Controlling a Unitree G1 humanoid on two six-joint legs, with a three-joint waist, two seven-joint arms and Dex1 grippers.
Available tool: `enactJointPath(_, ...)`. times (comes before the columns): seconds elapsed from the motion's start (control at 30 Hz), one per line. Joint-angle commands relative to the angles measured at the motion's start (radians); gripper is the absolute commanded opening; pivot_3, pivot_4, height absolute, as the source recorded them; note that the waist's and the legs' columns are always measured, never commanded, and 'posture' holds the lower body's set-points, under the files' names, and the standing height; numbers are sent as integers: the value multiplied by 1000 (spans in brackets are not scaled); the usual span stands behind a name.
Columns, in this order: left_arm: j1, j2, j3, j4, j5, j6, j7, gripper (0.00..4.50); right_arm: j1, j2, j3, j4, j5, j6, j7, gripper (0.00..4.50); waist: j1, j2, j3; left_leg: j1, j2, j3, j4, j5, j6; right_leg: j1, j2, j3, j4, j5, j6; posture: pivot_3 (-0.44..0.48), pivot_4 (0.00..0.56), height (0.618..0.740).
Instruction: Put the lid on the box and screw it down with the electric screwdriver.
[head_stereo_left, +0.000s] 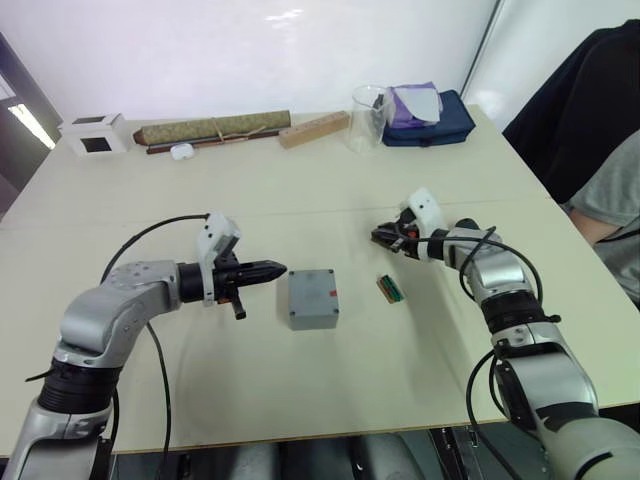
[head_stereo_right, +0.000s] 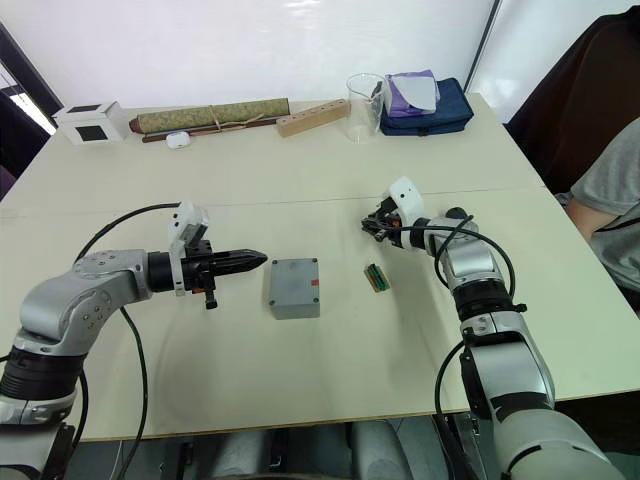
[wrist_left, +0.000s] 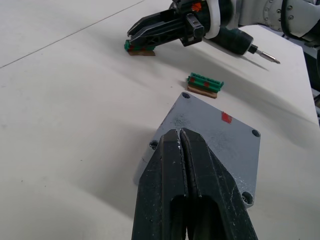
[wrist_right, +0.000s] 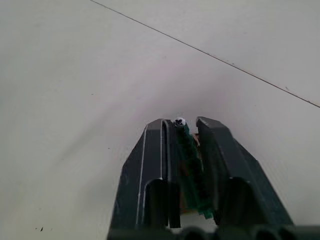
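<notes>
The grey box (head_stereo_left: 312, 300) sits mid-table with the lid (wrist_left: 220, 142) lying flat on it; the lid's red mark (wrist_left: 226, 117) faces up. My left gripper (head_stereo_left: 278, 269) is shut and empty, its tips just left of the box at lid height. My right gripper (head_stereo_left: 385, 237) is farther right and back, closing on a small green strip (wrist_right: 187, 150) with a screw head at its end. A second green strip (head_stereo_left: 390, 289) lies on the table right of the box. The electric screwdriver (wrist_left: 237, 41), dark with a metal bit, shows close behind the right gripper; I cannot tell what holds it.
Along the far edge stand a white cube (head_stereo_left: 95, 135), a rolled greenish scroll (head_stereo_left: 215, 128), a wooden block (head_stereo_left: 313, 128), a clear beaker (head_stereo_left: 368, 117) and a blue pouch (head_stereo_left: 430, 122). A person (head_stereo_left: 600, 140) sits at the right side of the table.
</notes>
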Motion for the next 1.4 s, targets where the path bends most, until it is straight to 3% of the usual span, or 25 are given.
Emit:
enactJointPath(0.03, -4, 3, 17, -25, -5, -8, 6, 0, -32, 6, -9, -4, 1, -21, 9, 899, 0, 0, 0, 0, 0, 0, 0, 0, 0, 0, 0, 0, 0, 0, 0, 0, 150, 740)
enactJointPath(0.2, -3, -2, 14, -28, -6, -11, 11, 0, -34, 6, -8, 2, -4, -25, 10, 899, 0, 0, 0, 0, 0, 0, 0, 0, 0, 0, 0, 0, 0, 0, 0, 0, 150, 740)
enactJointPath(0.23, -3, -2, 14, -28, -6, -11, 12, 0, -34, 6, -8, 3, -4, -28, 10, 372, 0, 0, 0, 0, 0, 0, 0, 0, 0, 0, 0, 0, 0, 0, 0, 0, 150, 740)
enactJointPath(0.3, -3, -4, 14, -29, -7, -10, 13, 0, -34, 5, -7, 6, -5, -31, 12, 46, 0, 0, 0, 0, 0, 0, 0, 0, 0, 0, 0, 0, 0, 0, 0, 0, 150, 740)
enactJointPath(1.3, -4, -3, 13, -12, -1, -20, 0, 0, 30, -5, -47, -184, 51, 44, 1, 46, 1, 0, 0, 0, 0, 0, 0, 0, 0, 0, 0, 0, 0, 0, 0, 0, 150, 740)
enactJointPath(1.4, -6, -4, 10, -14, -1, -17, 2, 0, 26, 0, -30, -153, 31, 7, 1, 830, 0, 0, 0, 0, 0, 0, 0, 0, 0, 0, 0, 0, 0, 0, 0, 0, 150, 740)
